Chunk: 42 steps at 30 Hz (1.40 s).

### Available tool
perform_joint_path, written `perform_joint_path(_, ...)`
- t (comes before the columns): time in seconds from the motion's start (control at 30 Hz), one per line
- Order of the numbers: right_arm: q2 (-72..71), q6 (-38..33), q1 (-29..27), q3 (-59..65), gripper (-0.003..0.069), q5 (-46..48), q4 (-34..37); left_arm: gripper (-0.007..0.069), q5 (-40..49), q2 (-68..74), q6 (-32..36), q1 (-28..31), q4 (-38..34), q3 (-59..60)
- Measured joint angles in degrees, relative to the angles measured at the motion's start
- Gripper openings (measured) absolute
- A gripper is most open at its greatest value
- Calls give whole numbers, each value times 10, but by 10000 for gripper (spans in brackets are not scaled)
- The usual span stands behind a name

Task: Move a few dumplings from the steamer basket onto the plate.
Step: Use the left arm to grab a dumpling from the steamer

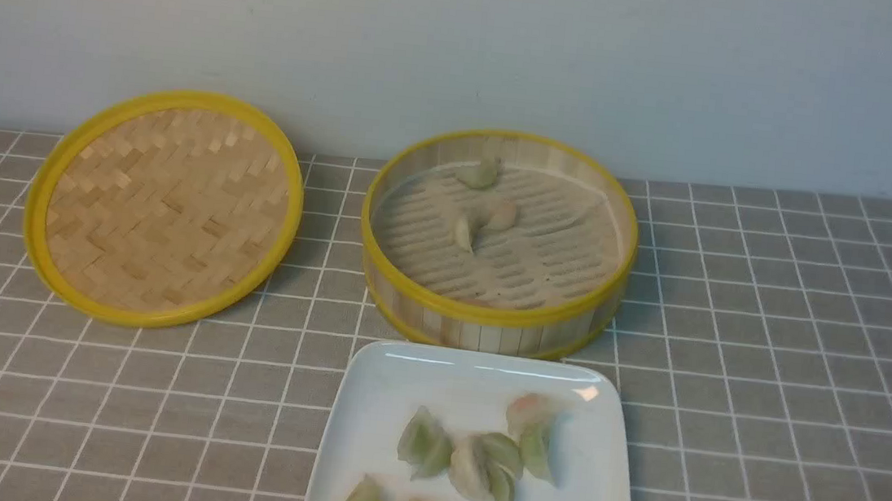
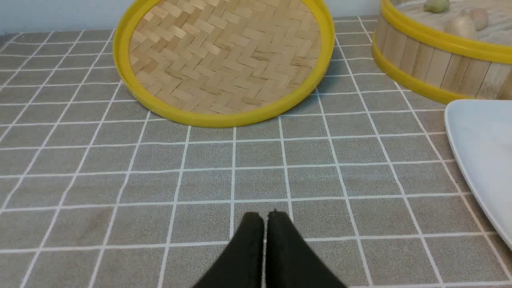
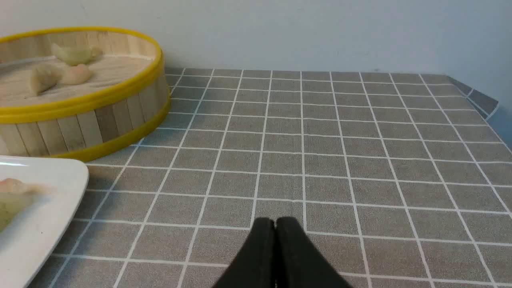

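The steamer basket (image 1: 571,312) stands at the back centre with three dumplings inside: a greenish one (image 1: 477,175) at the far wall and two pale ones (image 1: 500,215) (image 1: 464,234) mid-floor. The white plate (image 1: 367,390) lies in front of it and holds several dumplings (image 1: 486,467). The basket (image 2: 424,64) and plate (image 2: 480,152) also show in the left wrist view, and the basket (image 3: 88,120) and plate (image 3: 44,224) in the right wrist view. My left gripper (image 2: 265,216) is shut and empty above the cloth, left of the plate. My right gripper (image 3: 275,221) is shut and empty, right of the plate.
The flat woven lid (image 1: 164,207) leans tilted against the back wall at the left; it also shows in the left wrist view (image 2: 224,60). A grey checked cloth (image 1: 798,333) covers the table. The table's right edge (image 3: 484,100) shows in the right wrist view.
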Motion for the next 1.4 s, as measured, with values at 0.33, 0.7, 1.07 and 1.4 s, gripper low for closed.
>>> perform_joint_path(0.33, 0, 0, 0, 0, -15, 0, 0, -5, 0, 0, 0, 0, 0, 0)
perform_joint_path(0.7, 0, 0, 0, 0, -15, 0, 0, -5, 0, 0, 0, 0, 0, 0)
perform_joint_path(1.07, 0, 0, 0, 0, -15, 0, 0, -5, 0, 0, 0, 0, 2, 0)
perform_joint_path(1.4, 0, 0, 0, 0, -15, 0, 0, -5, -29, 0, -17, 0, -36, 0)
